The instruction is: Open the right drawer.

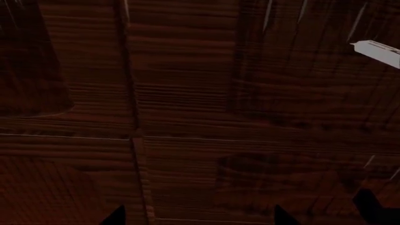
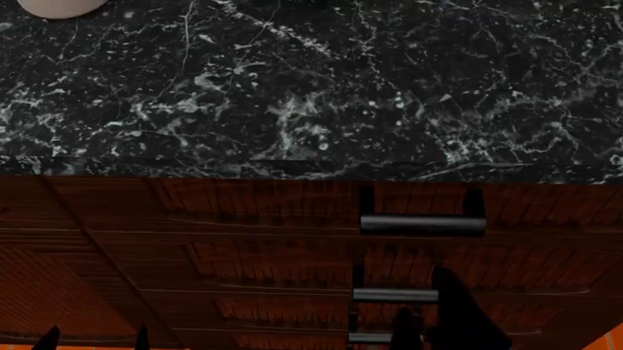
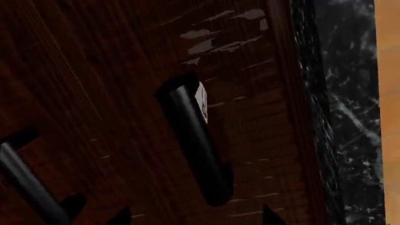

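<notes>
The right drawer is the top dark reddish-brown panelled front under the counter. Its grey bar handle sits on two black posts. In the right wrist view the handle shows as a dark bar just ahead of the open jaws. My right gripper is open and empty, a little below the handle and not touching it. My left gripper is open and empty at the lower left, facing plain wood panels.
A black marble countertop overhangs the drawers; its edge shows in the right wrist view. Shallower drawers with shorter bar handles lie below. A white round object stands at the far left of the counter.
</notes>
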Controlling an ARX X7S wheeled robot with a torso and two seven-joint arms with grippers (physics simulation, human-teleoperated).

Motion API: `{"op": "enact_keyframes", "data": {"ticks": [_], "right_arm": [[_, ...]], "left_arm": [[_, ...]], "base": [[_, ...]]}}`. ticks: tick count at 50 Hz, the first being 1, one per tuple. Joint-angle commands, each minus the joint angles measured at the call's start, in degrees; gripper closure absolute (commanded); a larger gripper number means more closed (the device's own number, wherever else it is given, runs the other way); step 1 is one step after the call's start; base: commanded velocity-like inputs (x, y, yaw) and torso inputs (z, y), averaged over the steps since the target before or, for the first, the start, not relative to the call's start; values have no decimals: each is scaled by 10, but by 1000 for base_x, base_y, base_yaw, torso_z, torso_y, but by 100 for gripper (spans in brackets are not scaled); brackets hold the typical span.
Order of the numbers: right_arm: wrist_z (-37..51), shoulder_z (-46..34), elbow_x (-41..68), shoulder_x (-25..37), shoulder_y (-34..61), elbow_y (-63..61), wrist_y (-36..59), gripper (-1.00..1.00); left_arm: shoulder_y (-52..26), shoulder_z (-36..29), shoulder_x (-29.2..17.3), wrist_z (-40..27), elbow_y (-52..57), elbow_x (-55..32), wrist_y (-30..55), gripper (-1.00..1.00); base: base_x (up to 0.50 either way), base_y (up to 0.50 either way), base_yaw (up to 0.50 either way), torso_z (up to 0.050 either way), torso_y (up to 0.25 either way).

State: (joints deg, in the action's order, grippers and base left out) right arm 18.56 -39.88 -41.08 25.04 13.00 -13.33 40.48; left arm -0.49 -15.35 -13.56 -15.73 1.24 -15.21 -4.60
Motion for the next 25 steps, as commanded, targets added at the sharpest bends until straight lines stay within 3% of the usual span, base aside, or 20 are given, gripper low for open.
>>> {"op": "enact_keyframes", "data": {"ticks": [1,15,25], "right_arm": [[-34,-69,-115,20,19,-2,62,-100],[-77,-116,-224,33,38,26,117,-100],[-78,-116,-225,33,37,26,117,-100]], "left_arm": [[-1,-4,-2,-2,-2,-1,0,-100],[-2,-10,-5,-4,1,-4,5,-100],[-3,-12,-7,-6,1,-5,4,-100]], "base": [[0,0,0,0,0],[0,0,0,0,0],[0,0,0,0,0]]}}
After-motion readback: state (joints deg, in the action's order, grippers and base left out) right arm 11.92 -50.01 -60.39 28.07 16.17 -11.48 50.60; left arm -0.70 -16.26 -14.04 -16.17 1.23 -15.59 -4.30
